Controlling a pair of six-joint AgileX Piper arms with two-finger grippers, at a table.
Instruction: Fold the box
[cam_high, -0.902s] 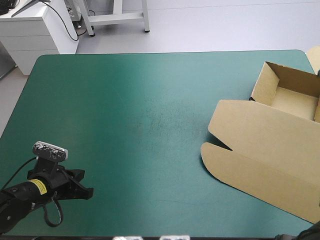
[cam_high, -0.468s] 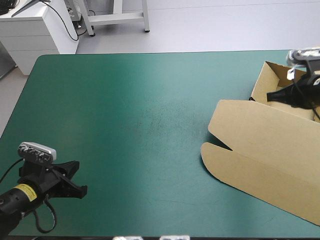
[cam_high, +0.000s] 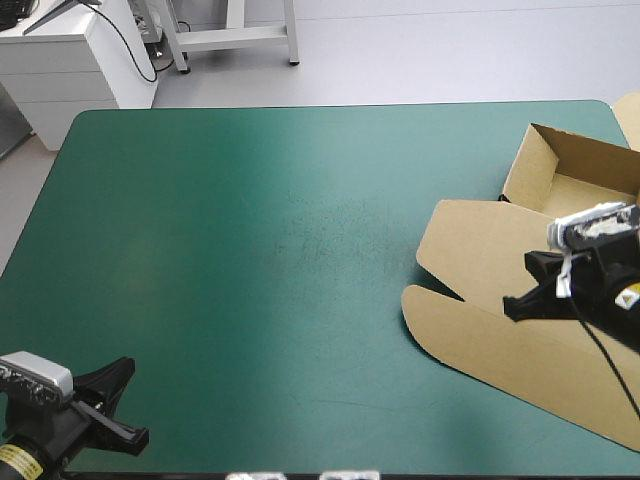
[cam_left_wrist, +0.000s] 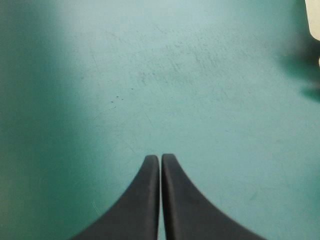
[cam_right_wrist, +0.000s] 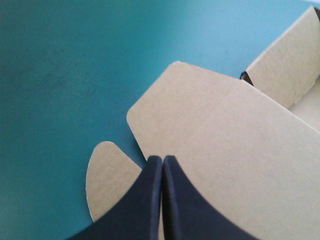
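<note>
The brown box (cam_high: 480, 250) lies at the table's right side. Its tray part (cam_high: 585, 190) has walls raised at the far right, and the lid lies flat toward the near edge with a rounded flap (cam_high: 430, 310). My right gripper (cam_high: 510, 308) is shut and hovers over the lid with nothing between its fingers. The right wrist view shows its tip (cam_right_wrist: 163, 158) above the lid (cam_right_wrist: 225, 140), near the rounded flap (cam_right_wrist: 107, 175), with a tray wall (cam_right_wrist: 285, 70) ahead. My left gripper (cam_high: 140, 435) is shut at the near-left corner, far from the box. Under its tip (cam_left_wrist: 160, 157) is only teal-green cover.
A piece of more brown board (cam_high: 630, 110) pokes in at the table's far right corner. The teal-green cover (cam_high: 280, 250) stretches between the two grippers. The table's near edge runs close under the left gripper.
The left gripper has drawn back toward the near-left corner. The right gripper came into view over the tray, then moved toward the near side and now sits over the flat lid. The box has not moved.
</note>
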